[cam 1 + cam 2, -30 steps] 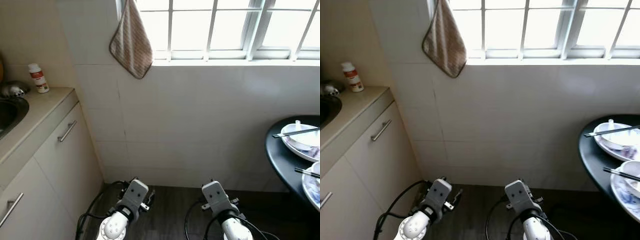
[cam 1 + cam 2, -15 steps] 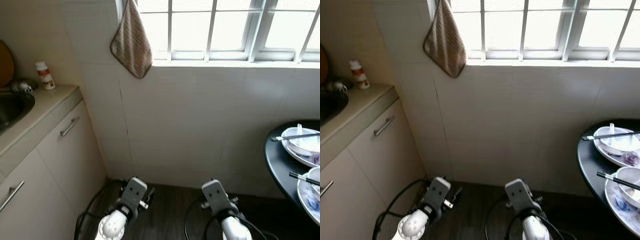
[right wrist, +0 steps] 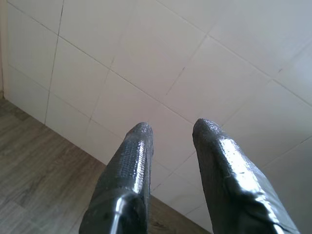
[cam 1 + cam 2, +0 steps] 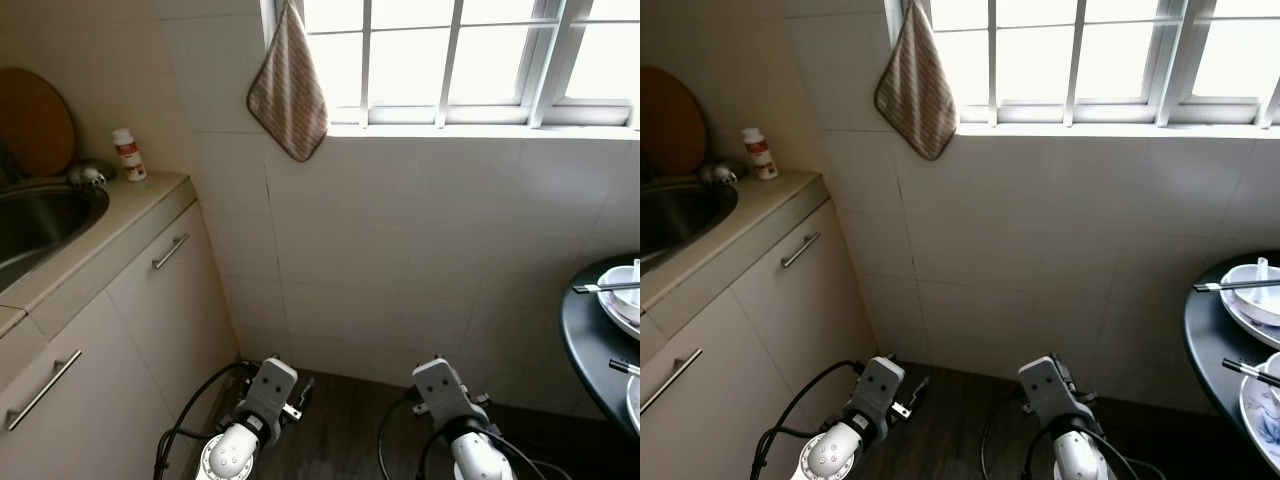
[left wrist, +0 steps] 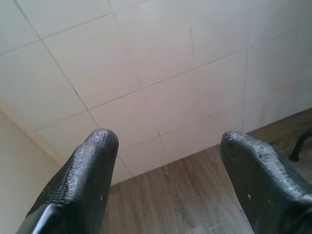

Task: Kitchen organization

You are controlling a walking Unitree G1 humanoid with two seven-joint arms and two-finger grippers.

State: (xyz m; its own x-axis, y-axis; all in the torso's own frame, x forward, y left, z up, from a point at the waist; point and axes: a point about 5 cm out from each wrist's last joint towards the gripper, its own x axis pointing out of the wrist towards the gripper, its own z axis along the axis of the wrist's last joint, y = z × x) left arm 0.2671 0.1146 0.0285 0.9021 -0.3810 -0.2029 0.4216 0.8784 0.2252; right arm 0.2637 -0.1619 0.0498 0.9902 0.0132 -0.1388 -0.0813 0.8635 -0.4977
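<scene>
A beige counter (image 4: 120, 215) with a steel sink (image 4: 40, 215) runs along the left. On it stand a small white bottle (image 4: 127, 155), a shiny metal piece (image 4: 88, 175) and a round wooden board (image 4: 35, 120) leaning on the wall. At the right edge a black round table (image 4: 590, 340) carries white dishes (image 4: 1255, 290) with chopsticks (image 4: 1235, 285) across them. Both arms hang low over the dark wood floor. My left gripper (image 5: 165, 141) is open wide and holds nothing. My right gripper (image 3: 173, 129) has its fingers a narrow gap apart, with only wall tiles between them.
A white tiled wall (image 4: 420, 240) under a barred window (image 4: 450, 55) stands straight ahead. A striped brown towel (image 4: 288, 92) hangs by the window. Cabinet doors with bar handles (image 4: 171, 251) sit below the counter. Dark wood floor (image 4: 345, 395) lies between the cabinets and the table.
The whole picture has shifted right, so the camera has turned left: the sink and wooden board have come into view and the table has slid to the right edge. Both arms hang as before.
</scene>
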